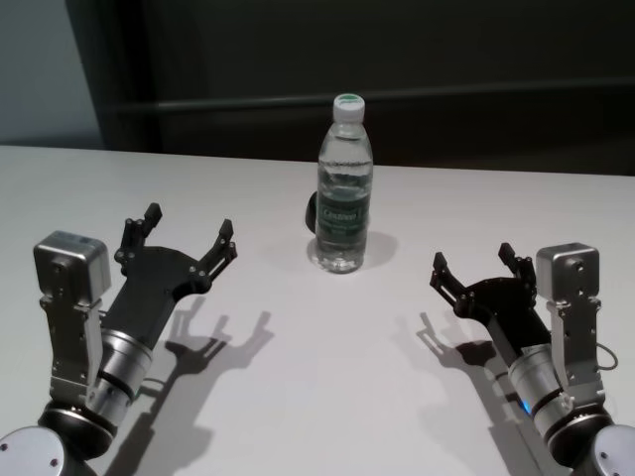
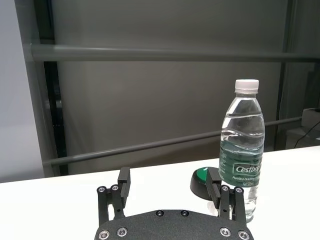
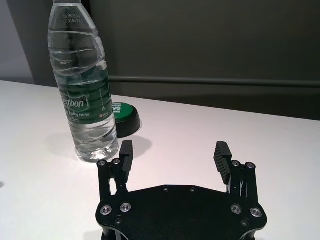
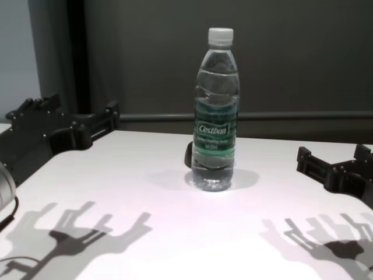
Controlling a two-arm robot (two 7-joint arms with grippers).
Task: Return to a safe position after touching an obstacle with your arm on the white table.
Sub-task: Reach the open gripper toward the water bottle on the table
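Observation:
The obstacle, a clear water bottle [image 1: 343, 198] with a white cap and a green label, stands upright at the middle back of the white table [image 1: 327, 377]. It also shows in the chest view [image 4: 217, 116]. My left gripper [image 1: 189, 223] is open and empty, above the table, left of the bottle and nearer to me. My right gripper [image 1: 472, 258] is open and empty, right of the bottle and nearer to me. Neither touches the bottle. The left wrist view shows the bottle [image 2: 241, 150] beyond my left gripper [image 2: 168, 177]. The right wrist view shows it [image 3: 82, 90] beyond my right gripper [image 3: 174, 148].
A low round black object with a green top [image 3: 122, 117] lies on the table just behind the bottle. A dark wall with horizontal rails runs behind the table's far edge. Bare tabletop lies between my two arms.

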